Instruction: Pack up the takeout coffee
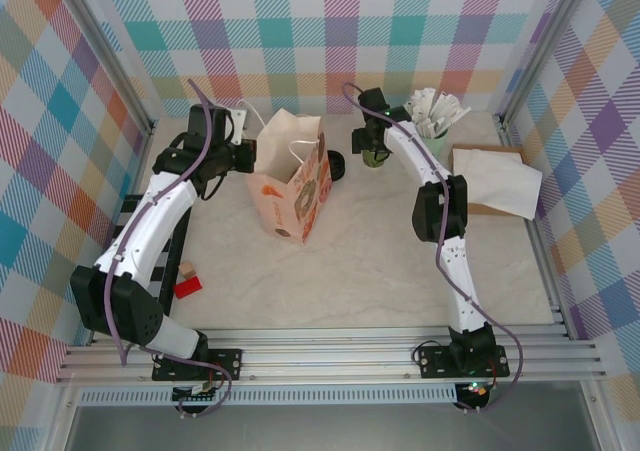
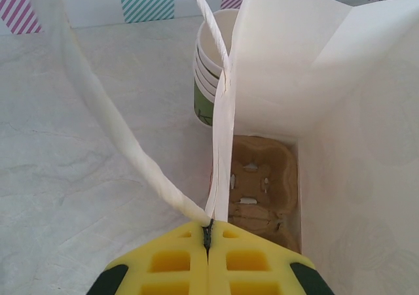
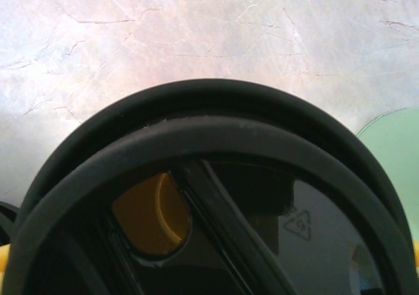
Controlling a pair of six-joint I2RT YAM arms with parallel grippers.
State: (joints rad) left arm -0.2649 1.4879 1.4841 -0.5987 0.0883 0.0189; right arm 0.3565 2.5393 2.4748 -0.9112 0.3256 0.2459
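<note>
The takeout coffee (image 1: 376,157), an olive-green cup with a black lid (image 3: 209,131), stands on the table at the back, right of the paper bag (image 1: 290,186). My right gripper (image 1: 371,147) hangs over it. In the right wrist view the lid sits very close below the right gripper (image 3: 209,259), with yellow fingertips (image 3: 415,250) just showing wide apart at the frame edges; I cannot tell if they touch the cup. My left gripper (image 2: 208,233) is shut on the bag's white rim and cord handle (image 2: 131,151), at the bag's left side (image 1: 247,155). A brown cup carrier (image 2: 262,184) lies inside the bag (image 2: 327,79).
A stack of lidless cups (image 2: 208,79) stands just behind the bag. A mint-green mug of white sachets (image 1: 437,121) is right of the coffee, its edge (image 3: 393,144) close by. White napkins on a brown board (image 1: 495,181) lie at the right. A red block (image 1: 187,287) sits front left.
</note>
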